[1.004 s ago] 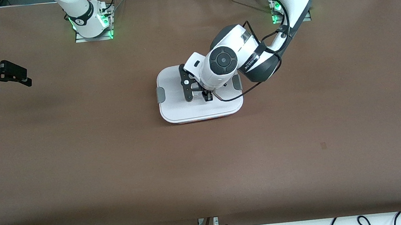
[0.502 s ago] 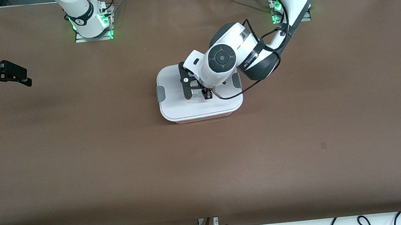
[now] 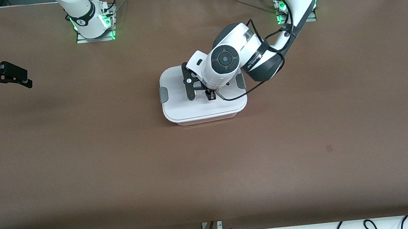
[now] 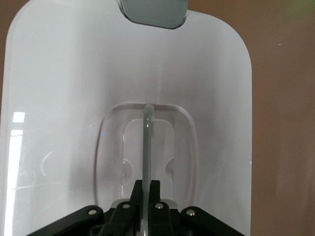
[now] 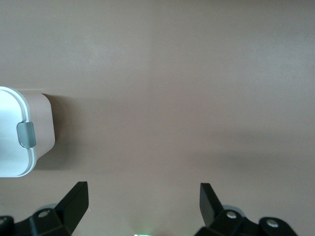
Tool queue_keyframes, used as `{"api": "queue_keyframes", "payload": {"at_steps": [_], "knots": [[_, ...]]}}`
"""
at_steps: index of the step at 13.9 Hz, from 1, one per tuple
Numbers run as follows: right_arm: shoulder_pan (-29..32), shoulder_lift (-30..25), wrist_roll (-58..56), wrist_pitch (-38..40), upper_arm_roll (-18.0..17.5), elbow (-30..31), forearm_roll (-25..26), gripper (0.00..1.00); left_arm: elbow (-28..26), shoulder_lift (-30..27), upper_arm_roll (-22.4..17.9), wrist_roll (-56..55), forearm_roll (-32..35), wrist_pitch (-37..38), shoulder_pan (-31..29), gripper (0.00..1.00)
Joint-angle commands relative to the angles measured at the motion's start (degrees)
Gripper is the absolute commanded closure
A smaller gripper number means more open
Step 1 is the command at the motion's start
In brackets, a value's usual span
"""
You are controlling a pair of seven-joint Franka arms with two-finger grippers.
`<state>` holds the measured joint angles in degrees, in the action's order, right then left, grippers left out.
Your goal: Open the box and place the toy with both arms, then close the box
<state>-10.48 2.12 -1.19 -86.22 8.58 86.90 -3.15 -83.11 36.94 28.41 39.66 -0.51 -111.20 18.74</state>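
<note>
Fingers of the left gripper (image 4: 145, 209) are clamped on the thin handle (image 4: 147, 142) standing up in the recess at the centre of the lid (image 3: 178, 94). The lid sits on the box (image 5: 42, 125), at mid-table, with a grey clip (image 3: 163, 95) at each end. The right gripper (image 5: 142, 201) waits over bare table (image 3: 117, 159) at the right arm's end, fingers wide apart, holding nothing.
</note>
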Motion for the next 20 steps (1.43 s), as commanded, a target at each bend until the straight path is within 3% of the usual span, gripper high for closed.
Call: {"api": "queue_keyframes", "payload": {"at_steps": [1,5,10,13,14,17,20], "knots": [[0.55,-0.10,0.04,0.26,-0.40,-0.67,0.25,0.00,-1.62,-4.23,-0.55,-0.19,-1.16,3.70,-0.45,0.00],[0.55,-0.10,0.04,0.26,-0.40,-0.67,0.25,0.00,0.48,-12.57,-0.72,-3.08,-1.42,12.82,-3.78,0.00],[0.55,-0.10,0.04,0.26,-0.40,-0.67,0.25,0.00,3.73,-19.53,-2.39,-15.84,1.03,21.90,-13.78,0.00],[0.55,-0.10,0.04,0.26,-0.40,-0.50,0.25,0.00,5.93,-20.77,-2.39,-15.31,10.94,22.35,-19.25,0.00],[0.55,-0.10,0.04,0.26,-0.49,-0.67,0.25,0.00,7.94,-19.99,-2.48,-15.40,10.62,22.35,-21.26,0.00],[0.55,-0.10,0.04,0.26,-0.40,-0.67,0.25,0.00,7.61,-22.70,-12.12,-16.71,7.56,20.94,-18.48,0.00],[0.55,-0.10,0.04,0.26,-0.40,-0.67,0.25,0.00,-1.05,-30.05,-19.07,-21.52,3.86,17.18,-18.30,0.00]]}}
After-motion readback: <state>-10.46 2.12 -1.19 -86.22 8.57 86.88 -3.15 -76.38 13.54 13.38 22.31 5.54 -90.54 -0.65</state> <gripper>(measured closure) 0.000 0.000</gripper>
